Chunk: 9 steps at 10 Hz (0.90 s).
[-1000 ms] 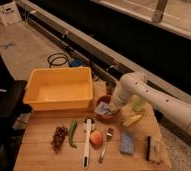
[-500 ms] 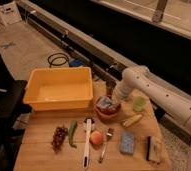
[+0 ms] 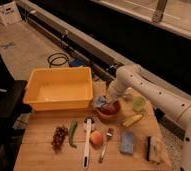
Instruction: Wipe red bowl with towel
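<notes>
The small red bowl (image 3: 110, 112) stands on the wooden table, just right of the yellow tub's front corner. A pale blue-grey towel (image 3: 101, 102) is bunched on the bowl's left rim and partly inside it. My gripper (image 3: 108, 100) comes down from the white arm (image 3: 139, 82) on the right and is shut on the towel, pressing it into the bowl. The arm's wrist hides the back of the bowl.
A big yellow tub (image 3: 59, 90) fills the table's back left. In front lie grapes (image 3: 60, 136), a green pepper (image 3: 72, 132), a white brush (image 3: 87, 142), a peach (image 3: 96, 138), a fork (image 3: 105, 145), a blue sponge (image 3: 127, 142), a banana (image 3: 132, 120) and a green cup (image 3: 139, 103).
The gripper and towel have shifted slightly left across the bowl, toward its left rim. The arm's elbow has swung a little. The bowl has stayed in place.
</notes>
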### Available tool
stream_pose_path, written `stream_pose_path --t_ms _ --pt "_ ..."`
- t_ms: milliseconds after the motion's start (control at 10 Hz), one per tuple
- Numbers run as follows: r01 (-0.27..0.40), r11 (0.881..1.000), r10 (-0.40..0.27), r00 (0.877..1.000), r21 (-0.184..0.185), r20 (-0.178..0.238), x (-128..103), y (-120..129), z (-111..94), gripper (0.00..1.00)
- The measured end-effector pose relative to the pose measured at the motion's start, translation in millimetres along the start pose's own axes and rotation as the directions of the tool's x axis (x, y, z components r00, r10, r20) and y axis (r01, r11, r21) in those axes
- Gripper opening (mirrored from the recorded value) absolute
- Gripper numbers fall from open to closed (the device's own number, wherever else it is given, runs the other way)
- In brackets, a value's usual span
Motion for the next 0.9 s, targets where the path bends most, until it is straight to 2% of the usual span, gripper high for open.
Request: stream_pose_path --t_ms 200,400,700,900 --pt "0.013 0.999 -0.012 1.0 -0.034 0.013 -5 20 5 0.0" --pt "0.003 0.999 -0.004 1.0 -0.051 -0.012 -4 30 3 0.0" --pt "-0.053 0.996 0.048 0.996 -0.066 -0.074 34 26 -8 0.0" --pt "-0.076 0.995 0.07 0.993 -0.062 -0.099 48 9 -11 0.0"
